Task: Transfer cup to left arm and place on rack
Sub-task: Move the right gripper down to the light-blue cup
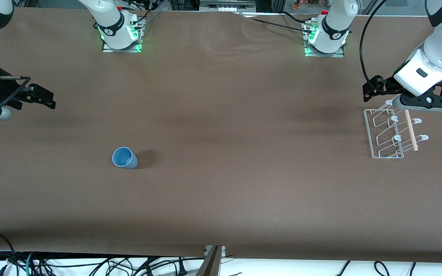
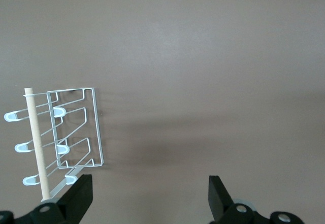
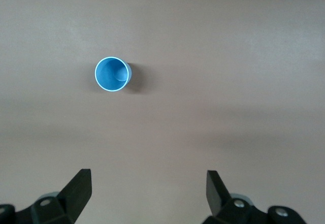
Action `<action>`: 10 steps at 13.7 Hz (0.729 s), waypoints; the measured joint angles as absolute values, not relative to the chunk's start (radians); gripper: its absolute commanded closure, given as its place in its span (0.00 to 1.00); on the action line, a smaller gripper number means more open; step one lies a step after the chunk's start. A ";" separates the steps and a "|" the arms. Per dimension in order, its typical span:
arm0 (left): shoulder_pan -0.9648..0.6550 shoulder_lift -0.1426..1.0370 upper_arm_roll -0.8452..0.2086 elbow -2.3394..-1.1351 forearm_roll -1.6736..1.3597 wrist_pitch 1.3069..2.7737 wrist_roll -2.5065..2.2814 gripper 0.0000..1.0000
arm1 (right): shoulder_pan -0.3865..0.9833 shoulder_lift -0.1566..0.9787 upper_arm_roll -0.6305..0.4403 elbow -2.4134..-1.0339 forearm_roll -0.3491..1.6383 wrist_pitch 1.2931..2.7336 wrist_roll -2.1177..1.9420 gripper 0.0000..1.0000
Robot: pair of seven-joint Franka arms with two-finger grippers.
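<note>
The cup [image 1: 124, 157] stands upright and empty on my desk [image 1: 221, 191]. Both my left gripper [image 2: 147, 196] and right gripper [image 3: 147, 193] hang wide open, holding nothing.

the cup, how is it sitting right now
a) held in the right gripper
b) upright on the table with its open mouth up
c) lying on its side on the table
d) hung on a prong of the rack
b: the cup stands alone on the bare table with its round open mouth showing in the right wrist view, apart from the open right gripper and nowhere near the rack.
</note>
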State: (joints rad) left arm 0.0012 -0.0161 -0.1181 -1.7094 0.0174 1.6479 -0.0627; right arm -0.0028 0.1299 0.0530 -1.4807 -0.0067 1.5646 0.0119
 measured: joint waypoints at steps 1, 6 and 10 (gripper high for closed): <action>0.001 -0.016 -0.118 -1.709 0.017 1.648 -0.063 0.00 | -0.003 0.131 0.053 -1.481 -0.007 1.565 0.011 0.00; 0.001 -0.016 -0.118 -1.709 0.017 1.648 -0.063 0.00 | -0.004 0.133 0.053 -1.481 -0.007 1.566 0.007 0.00; 0.001 -0.016 -0.118 -1.709 0.017 1.648 -0.063 0.00 | -0.004 0.164 0.054 -1.486 -0.030 1.581 0.006 0.00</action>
